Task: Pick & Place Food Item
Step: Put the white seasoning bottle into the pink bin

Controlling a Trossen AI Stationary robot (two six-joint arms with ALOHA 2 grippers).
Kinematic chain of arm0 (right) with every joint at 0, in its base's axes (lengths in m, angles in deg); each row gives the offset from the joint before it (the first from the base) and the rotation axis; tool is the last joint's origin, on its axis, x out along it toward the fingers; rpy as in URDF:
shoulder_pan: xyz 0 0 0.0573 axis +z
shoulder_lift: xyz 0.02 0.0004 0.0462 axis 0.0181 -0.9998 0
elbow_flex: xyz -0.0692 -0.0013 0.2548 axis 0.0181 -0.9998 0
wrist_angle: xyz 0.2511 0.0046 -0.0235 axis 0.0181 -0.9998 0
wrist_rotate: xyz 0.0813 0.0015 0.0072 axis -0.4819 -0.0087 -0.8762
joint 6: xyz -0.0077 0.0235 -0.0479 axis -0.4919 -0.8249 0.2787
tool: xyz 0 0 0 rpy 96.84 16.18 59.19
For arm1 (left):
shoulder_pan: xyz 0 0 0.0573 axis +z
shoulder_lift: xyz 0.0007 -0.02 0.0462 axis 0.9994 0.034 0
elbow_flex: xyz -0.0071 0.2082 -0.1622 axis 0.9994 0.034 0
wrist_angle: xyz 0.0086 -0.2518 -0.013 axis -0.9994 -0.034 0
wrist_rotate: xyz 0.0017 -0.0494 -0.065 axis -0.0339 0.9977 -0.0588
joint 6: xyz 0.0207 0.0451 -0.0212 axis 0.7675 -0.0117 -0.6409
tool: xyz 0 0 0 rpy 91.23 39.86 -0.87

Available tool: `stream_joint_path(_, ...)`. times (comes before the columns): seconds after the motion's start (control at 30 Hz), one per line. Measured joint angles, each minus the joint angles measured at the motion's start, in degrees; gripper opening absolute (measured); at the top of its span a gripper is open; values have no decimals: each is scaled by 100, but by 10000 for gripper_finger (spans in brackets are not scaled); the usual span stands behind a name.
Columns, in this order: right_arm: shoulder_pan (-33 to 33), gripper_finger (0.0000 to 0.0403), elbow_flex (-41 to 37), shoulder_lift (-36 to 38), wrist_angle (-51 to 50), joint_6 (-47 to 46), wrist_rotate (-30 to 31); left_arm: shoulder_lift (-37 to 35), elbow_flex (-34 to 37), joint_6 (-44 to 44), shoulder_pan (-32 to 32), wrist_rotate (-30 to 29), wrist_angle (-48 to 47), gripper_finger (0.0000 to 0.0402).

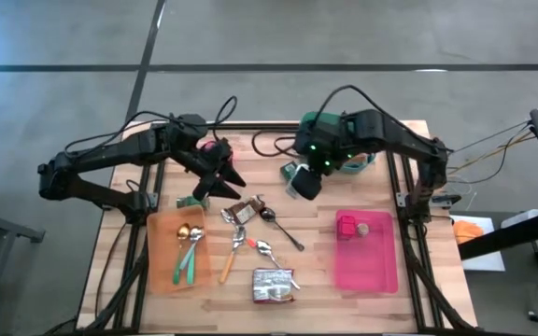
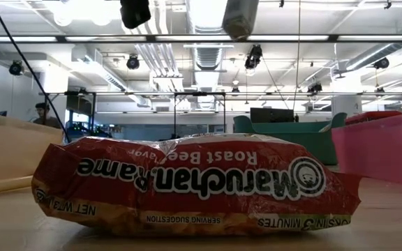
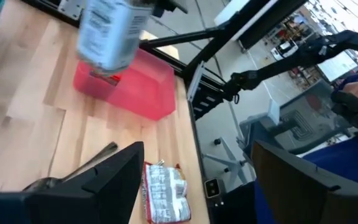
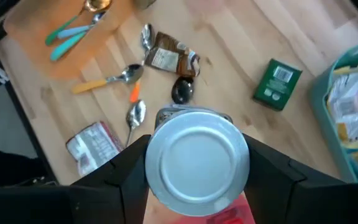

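Observation:
My right gripper is shut on a tin can with a silver end and a pale label, high above the table's middle. The left wrist view shows the can above the pink tray. That tray stands at the near right and has a pink item and a small can in it. My left gripper hovers open left of the middle, above a brown packet, with nothing between its fingers. My right gripper pinches the can's round side wall between its two fingers, one on either side. The fingers come from above, slanting down. The can is lifted clear of the table, its silver end turned toward the wrist.
A ramen packet lies near the front edge. An orange tray with spoons is at the near left, and loose spoons lie mid-table. A green box and a teal basket sit toward the far side.

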Motion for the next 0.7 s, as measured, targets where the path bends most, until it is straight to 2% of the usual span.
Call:
stream_joint_path(0.2,329,197,-605,473,-18,-714,194,-79,0,23,85,-10,7,298)
stream_joint_path(0.4,765,197,-1709,1071,2,-1639,181,-101,0,40,163,-16,7,298)
stream_joint_path(0.7,1950,197,-3522,1988,13,-3875,137,-112,0,85,277,-31,7,298)
